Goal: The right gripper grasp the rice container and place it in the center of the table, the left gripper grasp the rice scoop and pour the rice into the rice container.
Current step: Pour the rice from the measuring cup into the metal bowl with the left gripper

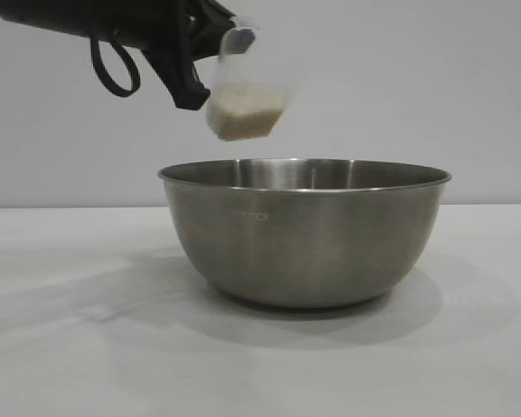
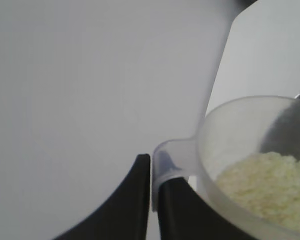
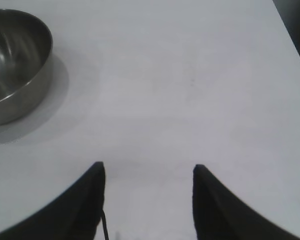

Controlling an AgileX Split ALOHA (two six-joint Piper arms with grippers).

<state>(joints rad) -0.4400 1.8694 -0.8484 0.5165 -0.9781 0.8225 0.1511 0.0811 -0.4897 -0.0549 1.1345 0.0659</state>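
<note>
1. The rice container (image 1: 304, 230) stands upright on the table (image 1: 69, 347), in the middle of the exterior view. All around its base the table is bare and free. In the right wrist view the container (image 3: 15, 65) sits at about 10 o'clock from the right tool, well apart from it.
2. The rice scoop (image 1: 243, 95) hangs in the air above the container, at about 11 o'clock from the middle of the container's rim. It is tilted, and the rice (image 1: 245, 111) lies as a pale mass in its lower part. Between the scoop's bottom and the rim there is a clear gap.
3. The left tool (image 1: 210, 43) comes in from 10 o'clock of the exterior view. It is closed tight on the scoop's loop handle (image 2: 167, 162), with its black fingers (image 2: 180, 210) pressed together on the handle.
4. The right tool (image 3: 149, 172) hovers over bare table with its fingers about half apart, holding nothing. The table's edge (image 3: 292, 37) runs at about 1 o'clock from it.
</note>
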